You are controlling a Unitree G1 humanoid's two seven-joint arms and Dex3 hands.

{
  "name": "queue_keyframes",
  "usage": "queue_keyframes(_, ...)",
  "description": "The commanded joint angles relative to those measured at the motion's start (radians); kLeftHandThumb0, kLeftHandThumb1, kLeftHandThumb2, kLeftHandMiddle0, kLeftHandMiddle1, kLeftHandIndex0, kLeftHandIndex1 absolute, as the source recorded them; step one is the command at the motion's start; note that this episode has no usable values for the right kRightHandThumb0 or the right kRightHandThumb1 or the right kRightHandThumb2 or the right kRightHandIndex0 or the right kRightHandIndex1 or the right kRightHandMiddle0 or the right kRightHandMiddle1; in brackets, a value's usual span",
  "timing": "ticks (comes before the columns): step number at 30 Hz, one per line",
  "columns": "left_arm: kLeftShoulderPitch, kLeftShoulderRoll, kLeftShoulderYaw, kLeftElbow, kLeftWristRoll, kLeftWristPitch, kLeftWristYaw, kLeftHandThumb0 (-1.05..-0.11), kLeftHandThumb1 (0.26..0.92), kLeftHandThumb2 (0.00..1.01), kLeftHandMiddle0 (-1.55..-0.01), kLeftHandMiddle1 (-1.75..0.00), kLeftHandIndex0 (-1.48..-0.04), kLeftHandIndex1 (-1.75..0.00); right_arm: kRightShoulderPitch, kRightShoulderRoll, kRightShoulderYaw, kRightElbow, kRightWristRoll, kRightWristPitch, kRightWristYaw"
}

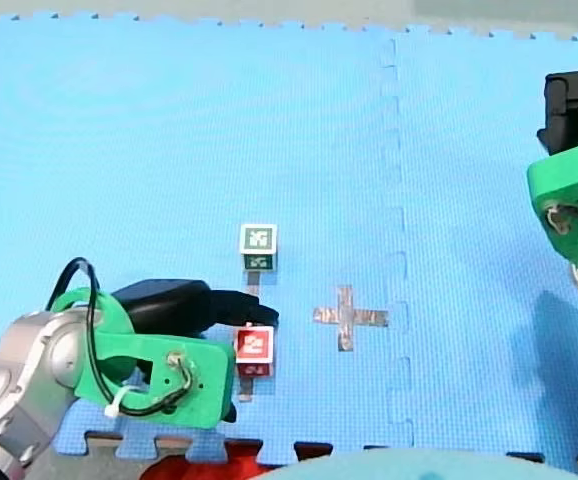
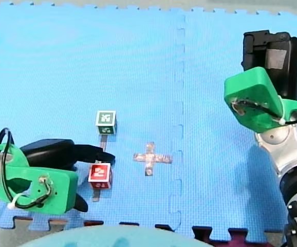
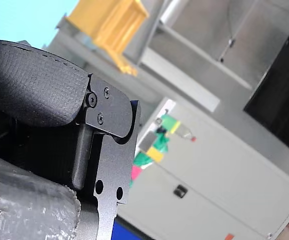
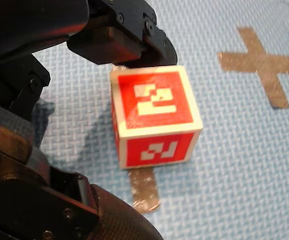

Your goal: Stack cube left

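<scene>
1. Markings: the red cube [image 4: 154, 117] and the green cube [image 1: 259, 245] carry white blocky pixel-pattern tags on white-bordered faces.
2. The red cube sits on the blue foam mat [image 1: 119, 150] near its near edge, left of the silver tape cross [image 1: 349, 317] and over a tape strip [image 4: 144, 192]. The green cube sits just beyond it, on the far side, not touching.
3. The left hand [image 1: 184, 305] is at near left, bracketing the red cube. One fingertip [image 4: 119, 47] touches its far top edge and the near finger stands clear, so there's no grip.
4. The right hand [image 2: 269, 54] is raised at right, well apart from both cubes. It's empty. Can't tell whether it's open or closed.
</scene>
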Motion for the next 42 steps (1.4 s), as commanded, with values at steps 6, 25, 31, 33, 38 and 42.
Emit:
queue_keyframes(6,0.075,-0.052,0.021,0.029,0.086,-0.079,0.351,-0.436,0.747,0.01,-0.94,-1.75,-1.26,-0.18,0.004,-0.005,0.0,-0.004,0.002,-0.003,-0.002)
queue_keyframes(25,0.049,-0.063,0.021,0.227,0.13,-0.345,0.698,-0.464,0.777,0.0,-0.95,-1.75,-1.29,-0.07,0.003,-0.002,-0.001,-0.008,0.001,-0.001,-0.002)
queue_keyframes(31,0.039,-0.066,0.021,0.257,0.16,-0.371,0.766,-0.468,0.776,0.0,-0.96,-1.75,-1.29,-0.06,0.004,0.002,-0.003,-0.013,0.007,0.0,0.003)
queue_keyframes(33,0.036,-0.064,0.018,0.264,0.172,-0.376,0.785,-0.468,0.774,0.0,-0.96,-1.75,-1.3,-0.06,0.004,0.003,-0.003,-0.013,0.008,0.002,0.005)
queue_keyframes(38,0.033,-0.062,0.013,0.276,0.189,-0.386,0.812,-0.47,0.772,0.0,-0.97,-1.75,-1.3,-0.05,0.005,0.005,-0.003,-0.014,0.006,0.004,0.003)
queue_keyframes(42,0.03,-0.052,0.019,0.218,0.149,-0.355,0.702,-0.476,0.771,0.0,-0.97,-1.75,-1.31,-0.05,0.007,0.007,-0.001,-0.014,0.005,0.004,0.0)
